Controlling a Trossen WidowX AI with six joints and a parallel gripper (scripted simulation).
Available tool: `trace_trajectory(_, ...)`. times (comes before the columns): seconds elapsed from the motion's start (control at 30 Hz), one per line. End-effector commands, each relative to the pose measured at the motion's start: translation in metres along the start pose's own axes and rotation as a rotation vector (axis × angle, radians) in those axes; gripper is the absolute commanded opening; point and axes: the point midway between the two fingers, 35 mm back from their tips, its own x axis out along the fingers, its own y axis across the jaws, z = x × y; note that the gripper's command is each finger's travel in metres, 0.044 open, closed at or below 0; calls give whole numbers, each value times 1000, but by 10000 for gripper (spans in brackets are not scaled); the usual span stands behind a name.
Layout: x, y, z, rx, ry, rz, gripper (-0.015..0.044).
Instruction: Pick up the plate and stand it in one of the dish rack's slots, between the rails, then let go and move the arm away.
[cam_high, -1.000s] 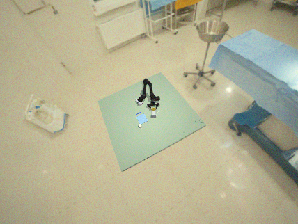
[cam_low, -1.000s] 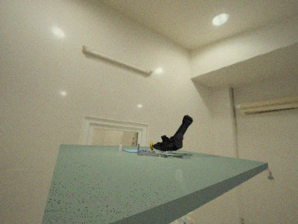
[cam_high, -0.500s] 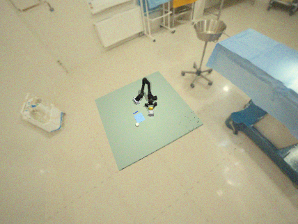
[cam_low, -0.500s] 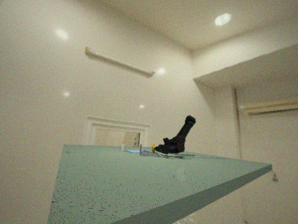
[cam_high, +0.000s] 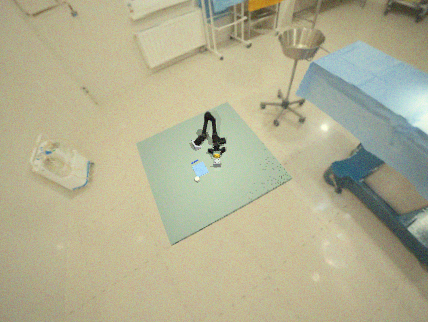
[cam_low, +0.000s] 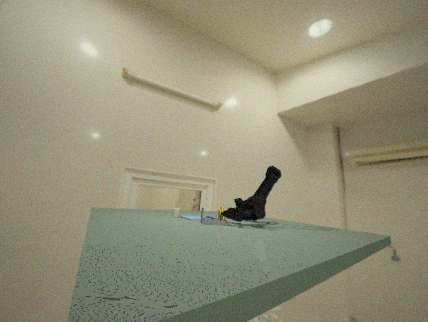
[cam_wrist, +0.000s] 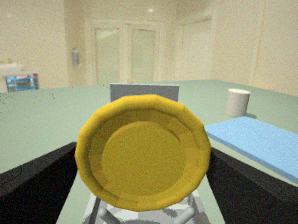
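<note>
The yellow plate (cam_high: 216, 155) (cam_low: 221, 212) (cam_wrist: 144, 157) stands upright, its face toward the wrist camera. My gripper (cam_high: 216, 152) (cam_low: 222, 214) (cam_wrist: 143, 152) is shut on it, with one finger against the rim at each side. The grey dish rack (cam_high: 217, 163) (cam_low: 202, 216) (cam_wrist: 120, 91) is under and beyond the plate. Its tall end panel rises behind the plate, and two light rail ends show below the plate in the wrist view. The plate is low over the rack's near part. Its lower edge hides the slot, so I cannot tell whether it is seated between rails.
A flat blue mat (cam_high: 200, 168) (cam_low: 190, 217) (cam_wrist: 260, 142) lies beside the rack, to the right in the wrist view. A white cup (cam_high: 197, 179) (cam_low: 176, 212) (cam_wrist: 237, 102) stands past it. A small dark-blue bar (cam_high: 194, 162) lies by the mat's other edge.
</note>
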Motion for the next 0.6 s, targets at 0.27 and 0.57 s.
trace_trajectory(0.27,2,1,6,-1,3,-6,400)
trace_trajectory(0.57,7,8,98,-28,2,-16,400)
